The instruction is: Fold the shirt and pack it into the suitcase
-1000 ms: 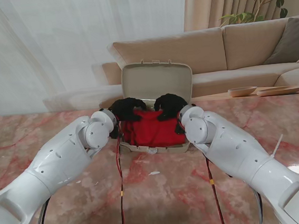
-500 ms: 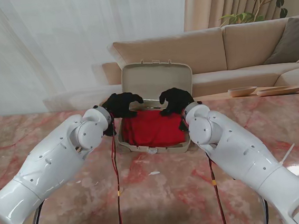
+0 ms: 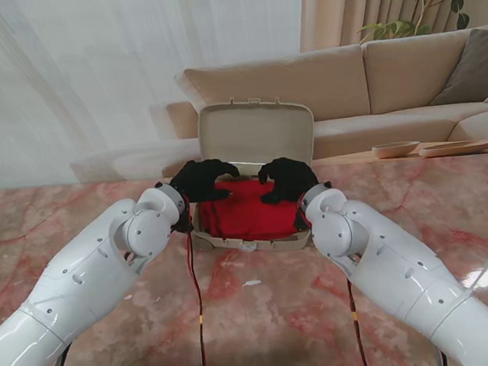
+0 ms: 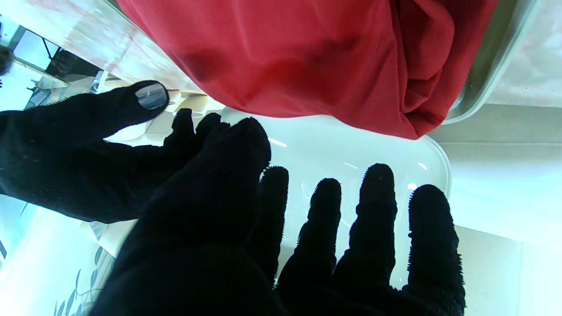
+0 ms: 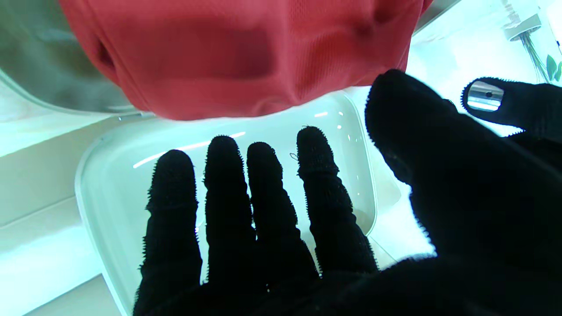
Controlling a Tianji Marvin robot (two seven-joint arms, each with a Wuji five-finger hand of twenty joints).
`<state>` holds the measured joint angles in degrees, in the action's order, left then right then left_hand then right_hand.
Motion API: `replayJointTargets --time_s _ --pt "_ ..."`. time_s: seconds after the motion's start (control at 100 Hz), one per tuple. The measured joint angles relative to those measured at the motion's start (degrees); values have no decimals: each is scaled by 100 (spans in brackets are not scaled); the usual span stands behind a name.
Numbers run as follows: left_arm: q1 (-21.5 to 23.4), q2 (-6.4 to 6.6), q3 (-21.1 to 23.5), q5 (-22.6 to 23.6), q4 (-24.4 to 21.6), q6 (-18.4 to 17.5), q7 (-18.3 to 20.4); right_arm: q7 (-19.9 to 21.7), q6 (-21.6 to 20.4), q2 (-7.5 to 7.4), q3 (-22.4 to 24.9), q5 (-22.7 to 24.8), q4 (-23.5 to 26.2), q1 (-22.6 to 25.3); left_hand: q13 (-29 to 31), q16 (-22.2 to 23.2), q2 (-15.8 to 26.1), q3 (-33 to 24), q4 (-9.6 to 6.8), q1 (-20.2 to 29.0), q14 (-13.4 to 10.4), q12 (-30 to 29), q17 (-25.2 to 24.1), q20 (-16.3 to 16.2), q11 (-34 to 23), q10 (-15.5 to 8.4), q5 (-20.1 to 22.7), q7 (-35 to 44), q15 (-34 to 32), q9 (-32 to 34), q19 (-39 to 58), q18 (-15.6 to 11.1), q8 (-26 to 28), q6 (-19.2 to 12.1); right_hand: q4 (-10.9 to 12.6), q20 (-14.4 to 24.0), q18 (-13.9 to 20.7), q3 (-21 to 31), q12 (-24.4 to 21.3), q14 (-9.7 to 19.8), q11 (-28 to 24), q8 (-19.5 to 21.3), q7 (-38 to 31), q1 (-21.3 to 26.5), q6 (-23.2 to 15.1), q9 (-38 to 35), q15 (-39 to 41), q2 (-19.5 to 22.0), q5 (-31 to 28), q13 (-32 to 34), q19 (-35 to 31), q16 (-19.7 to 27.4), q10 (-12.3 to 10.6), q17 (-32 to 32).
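The red shirt point(image 3: 248, 210) lies folded inside the beige suitcase point(image 3: 256, 132), whose lid stands upright behind it. My left hand point(image 3: 202, 180) hovers over the shirt's far left corner and my right hand point(image 3: 288, 179) over its far right corner, both in black gloves. In the wrist views each hand has its fingers point(image 4: 377, 210) spread and straight, with the shirt point(image 4: 307, 57) lying beyond the fingertips and nothing held. The right wrist view shows the shirt point(image 5: 237, 57) past the fingers point(image 5: 263, 193) and the lid's pale inside behind them.
The suitcase sits on a pink marbled table point(image 3: 257, 320). A beige sofa point(image 3: 407, 81) stands behind it, and a shallow bowl point(image 3: 395, 148) and a flat tray point(image 3: 457, 148) rest at the table's far right. Red and black cables point(image 3: 196, 309) hang under both arms.
Both hands have risen a little and are now over the shirt's far corners. The shirt stays in the suitcase.
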<state>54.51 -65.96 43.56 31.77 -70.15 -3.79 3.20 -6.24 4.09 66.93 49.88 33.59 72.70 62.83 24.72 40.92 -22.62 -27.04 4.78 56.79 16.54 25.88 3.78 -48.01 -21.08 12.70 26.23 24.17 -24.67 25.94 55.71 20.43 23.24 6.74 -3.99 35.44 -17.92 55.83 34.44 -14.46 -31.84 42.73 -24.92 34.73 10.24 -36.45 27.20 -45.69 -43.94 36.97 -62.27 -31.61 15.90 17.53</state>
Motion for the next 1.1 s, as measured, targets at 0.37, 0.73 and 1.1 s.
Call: replayJointTargets --time_s 0.37,0.73,1.1 --pt "-163 -164 -494 -409 649 -126 -219 -23 -45 28 -141 -267 -230 26 0 -1 327 584 -24 71 0 0 0 1 31 0 0 -26 0 0 0 0 0 1 0 23 5 -272 0 0 -27 59 -69 387 -4 -119 64 623 -12 41 -15 0 0 46" --pt "-307 -250 -716 -642 1030 -188 18 226 -61 61 -358 -519 -614 -166 0 -3 414 779 -26 123 0 -10 -2 2 121 0 0 -28 0 0 -1 0 0 1 0 23 6 -412 0 12 -26 -95 -198 430 -6 -119 61 780 -12 29 -16 0 0 -17" --pt "201 -86 2 -533 321 -68 175 247 12 14 53 -341 -199 181 0 -4 475 1007 -51 126 0 -13 -2 3 122 0 1 -28 0 1 -1 0 0 1 0 23 7 -568 0 5 -21 -166 -200 368 -54 -119 -6 1033 -11 22 -16 0 0 -94"
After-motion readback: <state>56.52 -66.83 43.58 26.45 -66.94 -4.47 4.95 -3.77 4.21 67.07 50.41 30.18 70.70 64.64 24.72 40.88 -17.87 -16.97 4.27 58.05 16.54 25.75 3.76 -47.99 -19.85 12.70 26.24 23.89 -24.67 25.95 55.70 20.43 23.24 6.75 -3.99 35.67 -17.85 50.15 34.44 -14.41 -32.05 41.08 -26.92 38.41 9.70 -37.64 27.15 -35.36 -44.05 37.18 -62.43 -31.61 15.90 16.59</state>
